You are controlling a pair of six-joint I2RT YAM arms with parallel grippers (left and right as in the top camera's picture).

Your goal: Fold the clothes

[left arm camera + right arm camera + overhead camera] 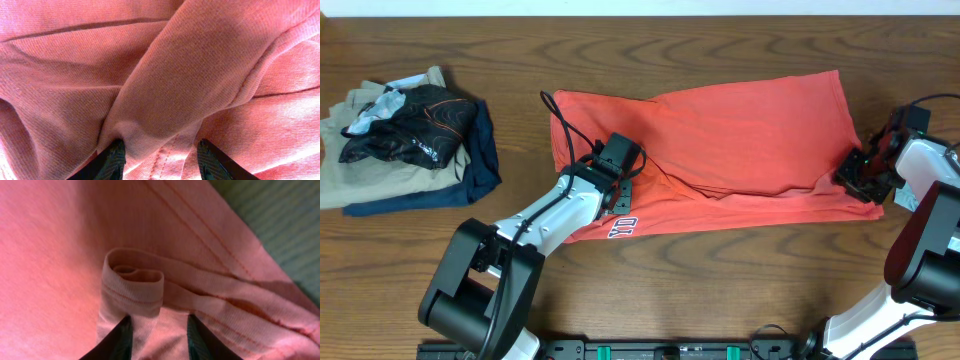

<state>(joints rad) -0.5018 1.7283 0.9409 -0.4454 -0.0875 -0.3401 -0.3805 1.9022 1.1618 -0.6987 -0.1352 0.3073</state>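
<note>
Wooden table [720, 290] bears T-shirt [740, 130]; left fingers [112, 160] parted over it, right fingers [117, 340] narrowly parted

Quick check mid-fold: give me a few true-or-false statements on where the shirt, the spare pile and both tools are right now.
1. The coral-red T-shirt lies on the table with lettering showing at its near edge. True.
2. The pile of other clothes sits at the right arm's end of the table. False: it lies at the left end, apart from the T-shirt.
3. The right tool is at the T-shirt's right end. True.
4. The left tool rests on bare wood. False: it is on the T-shirt, its fingers parted over the fabric.
5. A rolled hem lies just ahead of the right tool's fingers. True.
</note>
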